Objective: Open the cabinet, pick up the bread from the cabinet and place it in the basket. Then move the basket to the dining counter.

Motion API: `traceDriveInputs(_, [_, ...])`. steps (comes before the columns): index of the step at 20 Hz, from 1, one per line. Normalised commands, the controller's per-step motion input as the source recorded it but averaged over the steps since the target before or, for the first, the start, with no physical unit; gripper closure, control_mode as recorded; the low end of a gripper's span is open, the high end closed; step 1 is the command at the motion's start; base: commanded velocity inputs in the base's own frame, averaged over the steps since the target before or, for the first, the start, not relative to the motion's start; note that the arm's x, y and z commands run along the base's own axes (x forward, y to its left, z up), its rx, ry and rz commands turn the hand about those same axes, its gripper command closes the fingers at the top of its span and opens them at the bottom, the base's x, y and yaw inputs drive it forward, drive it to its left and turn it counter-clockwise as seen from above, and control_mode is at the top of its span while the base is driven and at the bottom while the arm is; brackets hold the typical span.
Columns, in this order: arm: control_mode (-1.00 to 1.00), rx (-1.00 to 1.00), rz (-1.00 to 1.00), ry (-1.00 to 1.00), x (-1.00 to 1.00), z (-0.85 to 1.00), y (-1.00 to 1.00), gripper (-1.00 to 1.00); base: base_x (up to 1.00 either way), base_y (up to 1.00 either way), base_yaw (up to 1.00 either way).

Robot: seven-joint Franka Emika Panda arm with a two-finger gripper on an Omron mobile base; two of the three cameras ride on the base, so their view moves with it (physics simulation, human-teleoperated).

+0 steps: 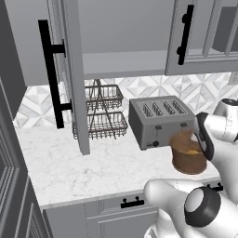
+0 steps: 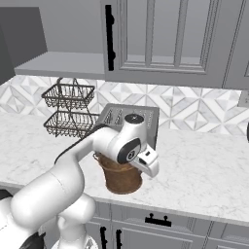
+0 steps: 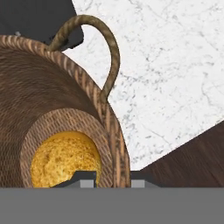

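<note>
While the right base view hides it, the hand view shows the golden round bread [image 3: 64, 157] inside the brown woven basket [image 3: 57, 100], whose rim sits between the gripper's [image 3: 113, 180] spread fingertips.

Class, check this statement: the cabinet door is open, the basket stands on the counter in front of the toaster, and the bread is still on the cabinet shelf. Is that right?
One part is wrong. The bread is not on the cabinet shelf; the hand view shows it lying at the bottom of the basket. The rest holds: the cabinet door is open and the basket stands on the counter in front of the toaster.
</note>
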Motion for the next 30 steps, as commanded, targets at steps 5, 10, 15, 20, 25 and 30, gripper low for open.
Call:
traceDriveInputs(5, [-1.00, 0.03, -0.09, -0.01, -0.13, 0.52, 0.01, 1.00, 0.00, 0.00, 0.00])
traceDriveInputs(10, [-1.00, 0.00, -0.09, -0.02, -0.20, 0.51, 0.29, 1.00, 0.00, 0.00, 0.00])
traceDriveInputs(15, [-1.00, 0.04, -0.07, -0.01, -0.22, 0.44, 0.23, 1.00, 0.00, 0.00, 0.00])
traceDriveInputs(20, [-1.00, 0.04, -0.06, 0.00, -0.17, 0.11, 0.10, 1.00, 0.00, 0.00, 0.00])
traceDriveInputs(25, [-1.00, 0.01, -0.01, -0.05, -0.14, 0.01, 0.15, 1.00, 0.00, 0.00, 0.00])
traceDriveInputs(30, [-1.00, 0.00, 0.00, -0.09, -0.09, 0.16, 0.23, 1.00, 0.00, 0.00, 0.00])
